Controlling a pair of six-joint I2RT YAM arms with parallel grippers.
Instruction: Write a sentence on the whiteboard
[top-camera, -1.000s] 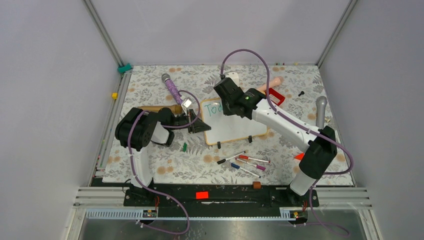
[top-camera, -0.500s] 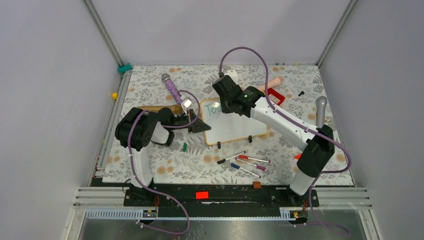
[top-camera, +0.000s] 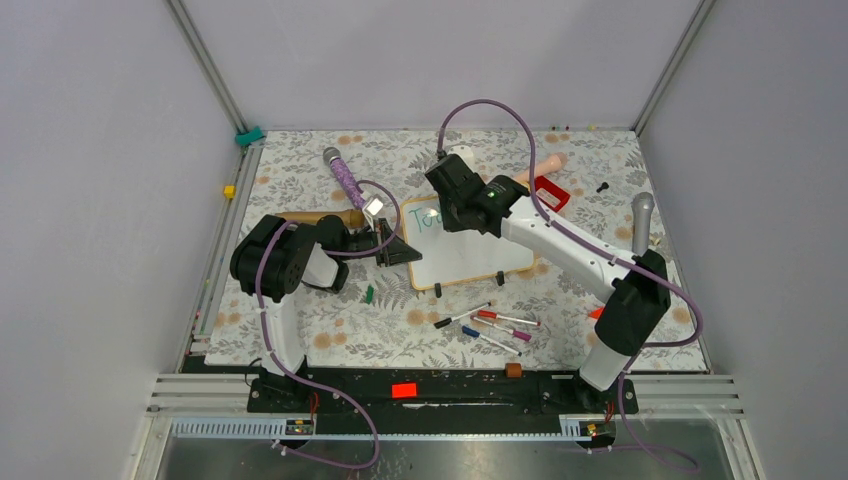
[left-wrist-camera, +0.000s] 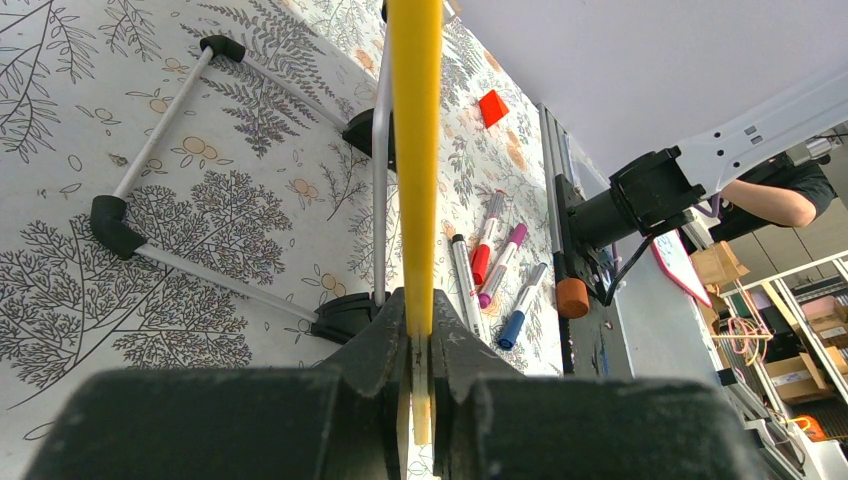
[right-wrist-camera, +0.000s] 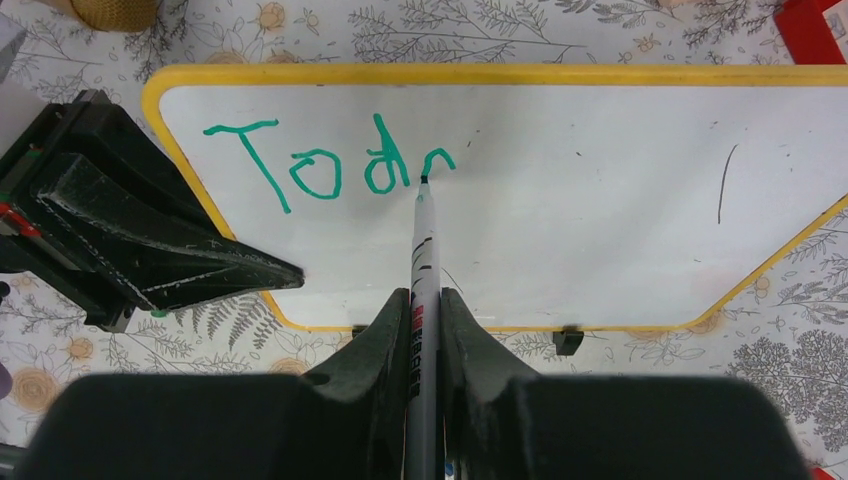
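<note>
1. From above, you see the whiteboard (top-camera: 470, 258) mid-table, with the left gripper (top-camera: 405, 252) at its left edge and the right gripper (top-camera: 446, 206) over its far-left corner
2. Your left wrist view shows the jaws clamped on the whiteboard's yellow rim
3. Your right wrist view shows the jaws pinching a marker (right-wrist-camera: 424, 250), its tip on the green writing (right-wrist-camera: 330, 168): "Tod" and a part-formed letter
</note>
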